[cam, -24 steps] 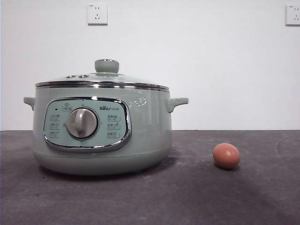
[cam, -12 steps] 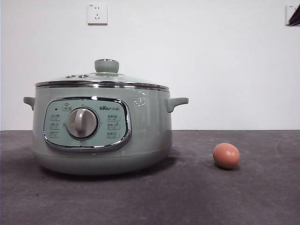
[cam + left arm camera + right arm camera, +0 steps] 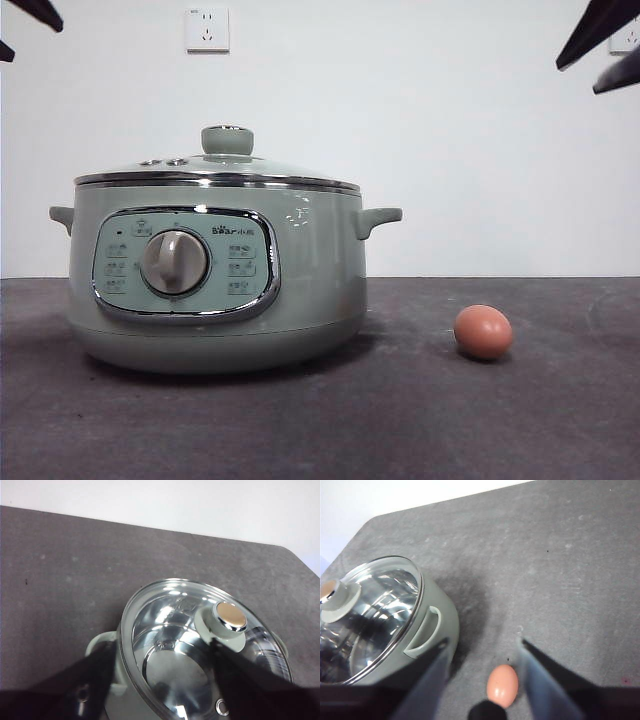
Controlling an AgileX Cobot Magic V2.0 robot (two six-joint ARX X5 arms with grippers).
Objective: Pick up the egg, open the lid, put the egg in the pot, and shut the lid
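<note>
On the dark table (image 3: pixel 420 420), the egg (image 3: pixel 483 332) lies beside the pot (image 3: pixel 215 270), well apart | right gripper (image 3: pixel 482 647) hangs above the egg, jaws wide, holding nothing | left gripper (image 3: pixel 160 650) hangs high to the left of the lid (image 3: pixel 200 640), jaws wide, holding nothing | lid sits on the pot | bare table all around the egg | pot says "Bear"

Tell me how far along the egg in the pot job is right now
Nothing looks done yet. The egg lies on the table beside the pot, and the lid sits shut on it. In hand: the right gripper hangs open above the egg, and the left gripper hangs open high to the left of the lid's knob; neither touches anything. Left to do: pick up the egg, lift the lid, drop the egg in, close it.
</note>
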